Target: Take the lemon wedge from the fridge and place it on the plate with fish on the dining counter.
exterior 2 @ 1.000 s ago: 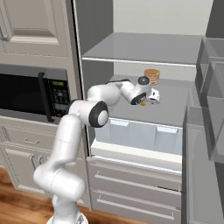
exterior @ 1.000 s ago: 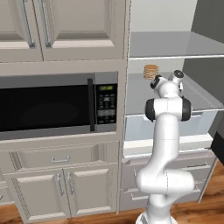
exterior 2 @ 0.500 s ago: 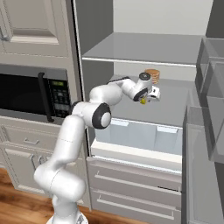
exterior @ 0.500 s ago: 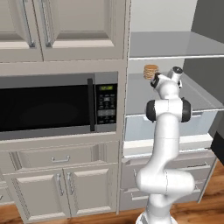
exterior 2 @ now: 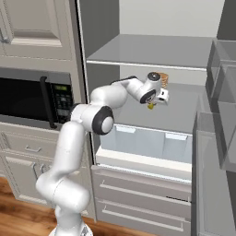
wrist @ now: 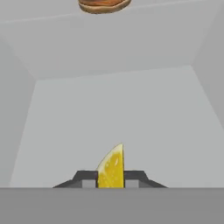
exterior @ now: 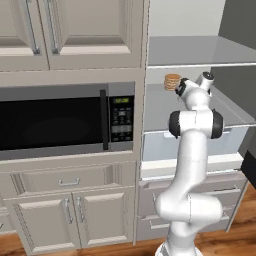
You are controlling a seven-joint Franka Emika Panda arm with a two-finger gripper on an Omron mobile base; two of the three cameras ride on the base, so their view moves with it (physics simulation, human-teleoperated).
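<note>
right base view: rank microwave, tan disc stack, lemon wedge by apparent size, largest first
1. microwave, largest by far, though the left edge cuts it off.
2. tan disc stack, small, partly behind the hand.
3. lemon wedge, a tiny yellow speck in the gripper.

The stack sits deeper in the fridge, so its true size against the wedge is unsure.

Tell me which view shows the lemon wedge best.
The hand view: the lemon wedge stands large and sharp between the end effector fingertips. The right base view shows just a small yellow speck under the hand above the fridge shelf. The left base view gives nothing clear of it.
</note>
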